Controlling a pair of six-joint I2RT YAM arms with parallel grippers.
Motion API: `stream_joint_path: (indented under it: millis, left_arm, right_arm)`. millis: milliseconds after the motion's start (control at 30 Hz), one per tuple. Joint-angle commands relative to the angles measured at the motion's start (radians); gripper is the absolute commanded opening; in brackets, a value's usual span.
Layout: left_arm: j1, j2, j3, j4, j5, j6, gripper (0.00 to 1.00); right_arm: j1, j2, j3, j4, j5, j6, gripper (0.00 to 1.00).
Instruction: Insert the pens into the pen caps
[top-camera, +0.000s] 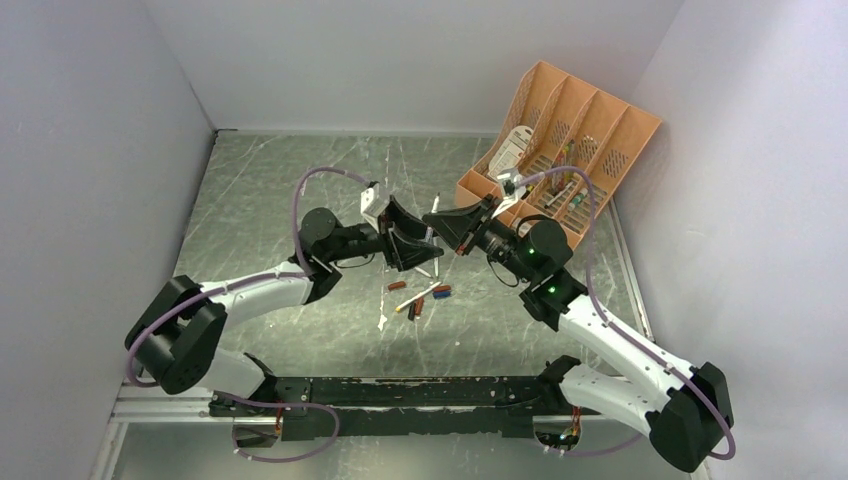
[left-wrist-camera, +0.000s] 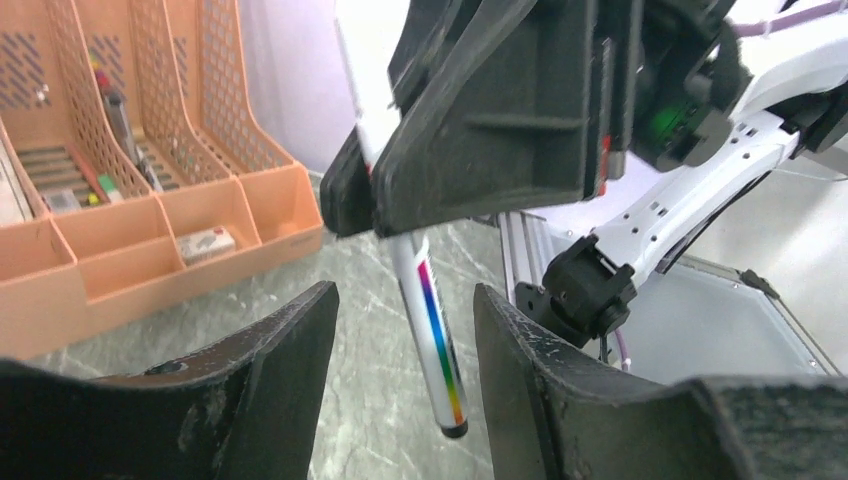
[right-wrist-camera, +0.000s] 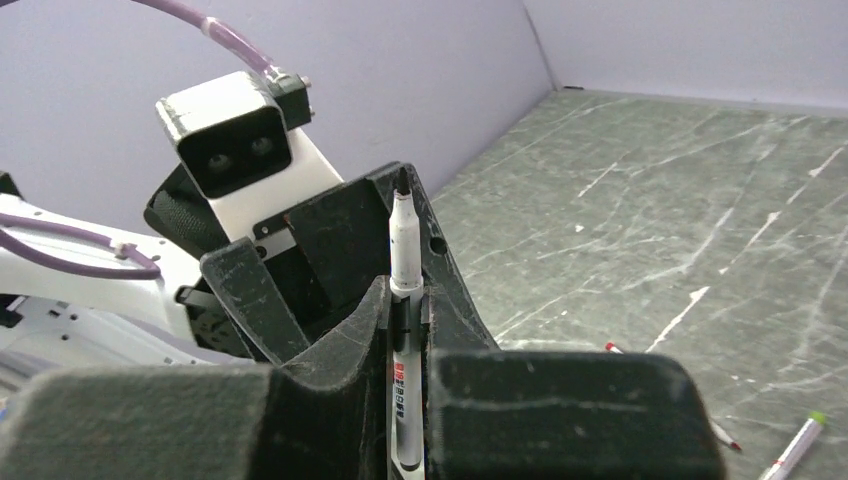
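We see right gripper (right-wrist-camera: 405, 305) clamped on a pen (right-wrist-camera: 403, 240); left gripper (left-wrist-camera: 405, 300) open around it, not touching. Loose pens (top-camera: 420, 297), caps (top-camera: 441, 292) at table (top-camera: 270, 200) centre; organizer (top-camera: 640, 125) far-right corner.

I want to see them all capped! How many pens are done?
None clearly capped yet. On the right arm the jaws are shut on one pen, its tip bare; on the left arm they stand open around its lower end. Loose pens and caps lie on the table.

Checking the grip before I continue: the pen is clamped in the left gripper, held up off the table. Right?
No. The right gripper clamps the pen, held up off the table, as the right wrist view shows. The left gripper stands open.
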Motion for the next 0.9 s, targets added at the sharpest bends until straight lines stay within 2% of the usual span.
stream_joint_path:
  millis: [0,100,200,267,300,400,467,567,600,633,667,700,800,867]
  left_arm:
    - [-0.005,0.005,-0.015,0.228,-0.013,-0.085,0.59]
    - [-0.006,0.011,-0.010,0.262,-0.008,-0.105,0.56]
    - [-0.005,0.023,-0.004,0.275,0.004,-0.123,0.42]
    - [-0.006,0.027,-0.012,0.289,-0.001,-0.131,0.12]
    - [-0.006,0.027,-0.014,0.290,-0.003,-0.134,0.07]
    - [-0.005,0.026,-0.019,0.268,-0.006,-0.122,0.07]
    - [-0.002,0.015,-0.025,0.199,-0.022,-0.081,0.07]
    - [0.025,-0.031,-0.057,0.038,-0.121,0.027,0.07]
    - [0.045,-0.047,-0.070,-0.014,-0.164,0.050,0.07]
    - [0.070,-0.062,-0.083,-0.070,-0.205,0.064,0.07]
    - [0.095,-0.085,-0.100,-0.110,-0.253,0.075,0.07]
    - [0.120,-0.106,-0.118,-0.149,-0.289,0.085,0.07]
    - [0.179,-0.183,-0.167,-0.239,-0.364,0.106,0.07]
    - [0.195,-0.242,-0.193,-0.274,-0.405,0.143,0.07]
  right_arm:
    - [0.002,0.010,-0.020,0.083,-0.042,0.067,0.00]
    - [0.002,0.007,-0.023,0.080,-0.045,0.074,0.00]
    - [0.003,0.006,-0.024,0.088,-0.055,0.079,0.00]
    - [0.003,0.004,-0.020,0.084,-0.065,0.079,0.00]
    - [0.002,0.003,-0.020,0.082,-0.069,0.080,0.00]
    - [0.002,-0.004,-0.024,0.094,-0.074,0.084,0.01]
    - [0.003,-0.012,-0.028,0.089,-0.053,0.080,0.27]
    - [0.001,-0.049,-0.024,-0.009,0.094,0.060,0.67]
    - [0.000,-0.059,-0.023,-0.059,0.161,0.072,0.75]
    - [-0.003,-0.069,-0.023,-0.119,0.234,0.114,0.77]
    - [-0.008,-0.073,-0.030,-0.159,0.286,0.152,0.76]
    - [-0.017,-0.070,-0.032,-0.192,0.315,0.142,0.71]
    - [-0.025,-0.008,0.009,-0.342,0.345,0.031,0.62]
    - [-0.024,0.073,0.052,-0.477,0.358,-0.001,0.43]
